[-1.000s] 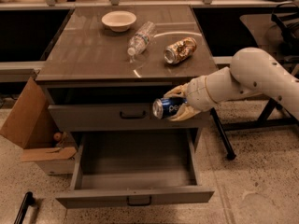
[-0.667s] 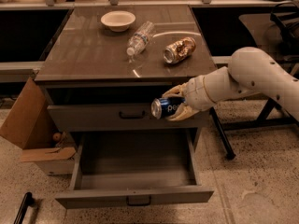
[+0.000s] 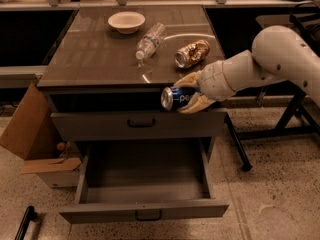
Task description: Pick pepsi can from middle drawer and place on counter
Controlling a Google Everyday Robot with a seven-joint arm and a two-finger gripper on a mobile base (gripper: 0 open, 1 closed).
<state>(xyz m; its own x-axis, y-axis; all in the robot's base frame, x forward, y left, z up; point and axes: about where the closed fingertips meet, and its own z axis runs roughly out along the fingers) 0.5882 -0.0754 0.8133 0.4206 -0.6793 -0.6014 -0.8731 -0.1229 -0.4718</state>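
My gripper [image 3: 189,94] is shut on the pepsi can [image 3: 176,98], a blue can held on its side with its silver end facing left. It hangs in front of the cabinet, just below the front right edge of the counter [image 3: 95,59]. The middle drawer [image 3: 145,211] is pulled out below and its inside is empty. My arm reaches in from the right.
On the counter stand a white bowl [image 3: 126,21], a clear plastic bottle lying down [image 3: 150,40] and a gold-brown can on its side [image 3: 192,53]. A closed taller drawer [image 3: 141,124] sits under the counter. A cardboard box [image 3: 35,134] stands left of the cabinet. Metal legs [image 3: 287,116] stand at right.
My gripper has lifted the pepsi can upward, from in front of the closed drawer to just below the counter's front edge. The drawer stays open.
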